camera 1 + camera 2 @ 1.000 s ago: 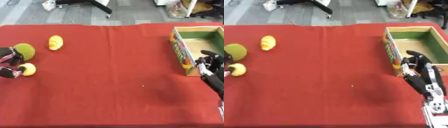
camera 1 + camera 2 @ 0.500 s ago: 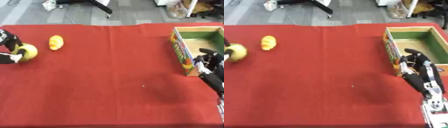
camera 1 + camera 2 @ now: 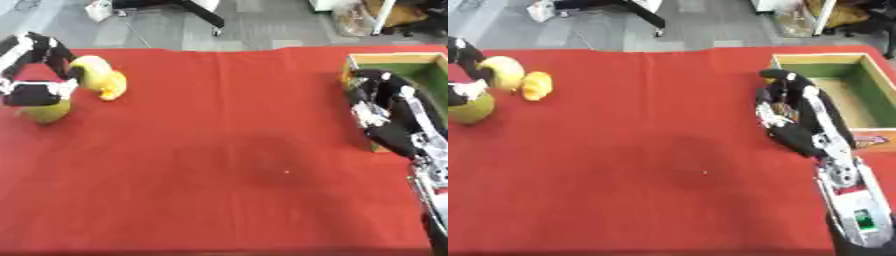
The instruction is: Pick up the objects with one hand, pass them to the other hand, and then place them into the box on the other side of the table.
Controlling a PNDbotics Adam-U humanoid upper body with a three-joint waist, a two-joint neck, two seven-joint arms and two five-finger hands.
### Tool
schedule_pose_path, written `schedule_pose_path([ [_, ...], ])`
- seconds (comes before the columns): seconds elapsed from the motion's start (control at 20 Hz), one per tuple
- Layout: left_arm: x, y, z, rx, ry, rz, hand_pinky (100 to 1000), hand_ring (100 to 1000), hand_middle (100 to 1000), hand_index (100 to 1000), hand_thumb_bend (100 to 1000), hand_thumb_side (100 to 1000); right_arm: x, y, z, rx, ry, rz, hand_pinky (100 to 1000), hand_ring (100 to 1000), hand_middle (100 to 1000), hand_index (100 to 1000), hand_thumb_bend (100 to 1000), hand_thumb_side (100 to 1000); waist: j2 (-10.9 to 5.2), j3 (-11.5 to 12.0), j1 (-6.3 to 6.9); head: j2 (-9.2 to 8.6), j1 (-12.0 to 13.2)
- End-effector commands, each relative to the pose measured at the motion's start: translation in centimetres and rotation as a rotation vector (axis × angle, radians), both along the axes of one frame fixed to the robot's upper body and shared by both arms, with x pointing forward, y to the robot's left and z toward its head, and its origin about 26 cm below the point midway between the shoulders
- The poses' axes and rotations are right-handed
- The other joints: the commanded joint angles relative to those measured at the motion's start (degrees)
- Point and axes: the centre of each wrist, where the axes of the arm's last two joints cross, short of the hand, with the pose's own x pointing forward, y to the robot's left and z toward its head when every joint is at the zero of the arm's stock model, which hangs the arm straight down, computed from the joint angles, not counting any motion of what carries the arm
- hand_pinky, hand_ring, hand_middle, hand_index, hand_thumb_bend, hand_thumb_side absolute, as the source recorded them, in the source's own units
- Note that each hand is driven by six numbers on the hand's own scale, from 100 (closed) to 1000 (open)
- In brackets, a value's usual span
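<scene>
Red cloth is covering the table (image 3: 227,150), with grey floor showing beyond its far edge. At the far left, the left hand (image 3: 39,65) is curling its fingers round a yellow ball (image 3: 90,71), probably lifting it for the handover. An orange-yellow fruit (image 3: 535,85) is lying just beyond those fingers, and a green fruit (image 3: 467,109) is sitting just beneath them. The right hand (image 3: 789,112) is moving with relaxed, empty fingers; the green-lined box (image 3: 842,85) is standing right behind them. No writing is readable anywhere.
</scene>
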Motion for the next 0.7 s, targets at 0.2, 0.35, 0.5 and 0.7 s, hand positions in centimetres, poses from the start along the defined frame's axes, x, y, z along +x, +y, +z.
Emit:
schedule_pose_path([
  [0.2,0.3,-4.7,1.8,0.015,0.023,-0.218,574,447,336,359,100,100,1.0,3.0,1.4,-0.159,0.009,0.257,621,614,460,771,100,362,-0.67,0.28,0.36,0.31,-0.24],
  [0.35,0.4,-6.5,2.0,0.027,0.045,-0.291,574,450,336,359,100,100,1.5,4.0,1.3,-0.227,0.016,0.331,620,612,458,773,100,356,-0.44,0.4,0.42,0.31,-0.27],
  [0.5,0.4,-7.7,2.2,0.03,0.055,-0.335,577,460,338,360,100,100,1.8,4.6,1.1,-0.289,0.016,0.37,621,612,457,775,100,357,-0.37,0.45,0.44,0.31,-0.37],
  [0.7,0.2,-9.0,2.4,0.031,0.069,-0.378,584,471,340,361,100,100,2.2,5.1,0.5,-0.374,0.011,0.386,622,613,459,785,104,370,-0.4,0.44,0.47,0.31,-0.39],
])
